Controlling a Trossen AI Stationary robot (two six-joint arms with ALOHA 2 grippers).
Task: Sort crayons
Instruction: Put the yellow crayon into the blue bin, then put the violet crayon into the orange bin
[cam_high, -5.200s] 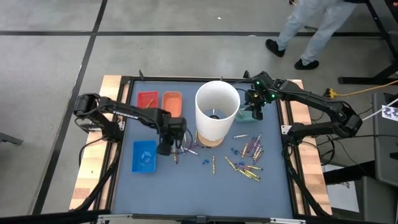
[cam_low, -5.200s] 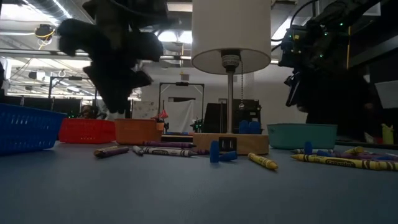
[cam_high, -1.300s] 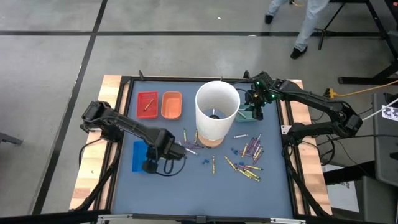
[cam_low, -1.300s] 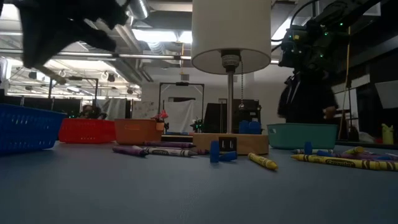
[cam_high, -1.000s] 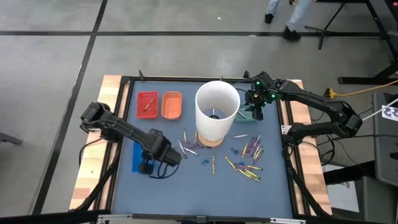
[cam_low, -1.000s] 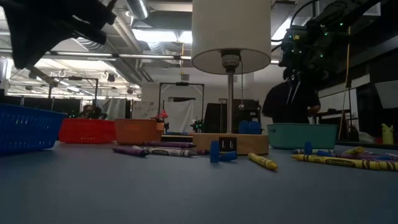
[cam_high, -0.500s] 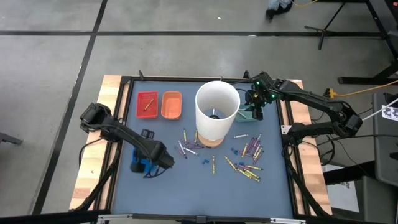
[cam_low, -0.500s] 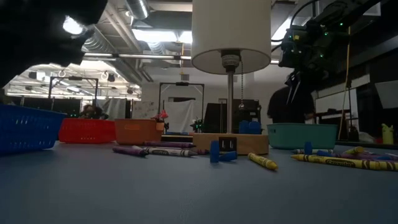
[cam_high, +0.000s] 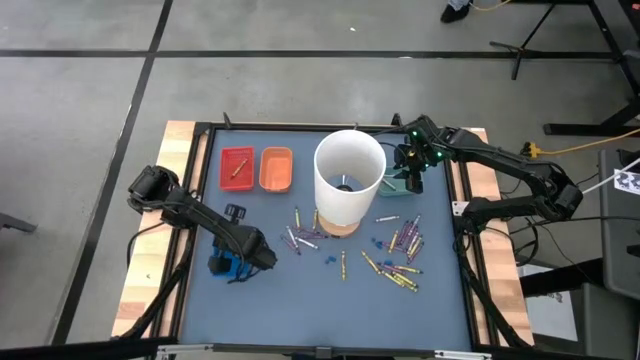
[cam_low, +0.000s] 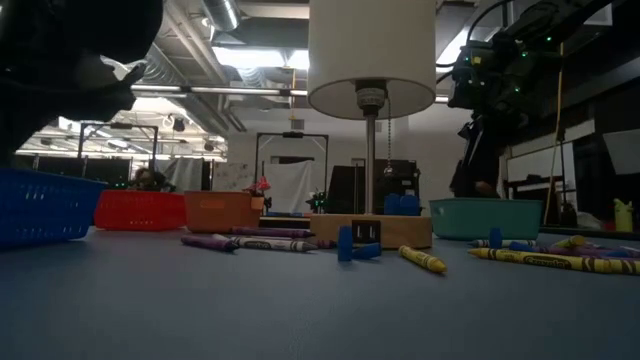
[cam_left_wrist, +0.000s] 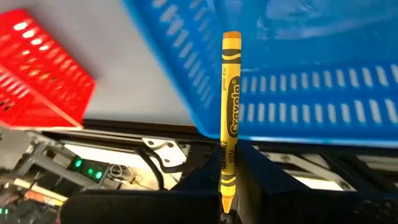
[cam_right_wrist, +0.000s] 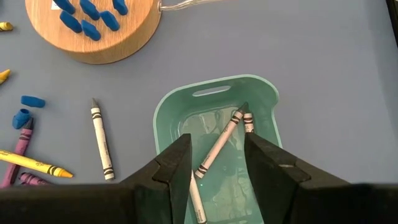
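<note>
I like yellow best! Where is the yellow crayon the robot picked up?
The left claw is shut on the yellow crayon, holding it over the blue tray on the table's left side, with the red tray nearby.

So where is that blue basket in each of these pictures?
High view: the blue basket sits at the table's left, mostly under the left claw.
Low view: at the far left edge, beside the red basket.
Left wrist view: it fills the upper right, behind the yellow crayon that the claw holds.
Right wrist view: not in it.
Shared landmark: the red basket.
</note>
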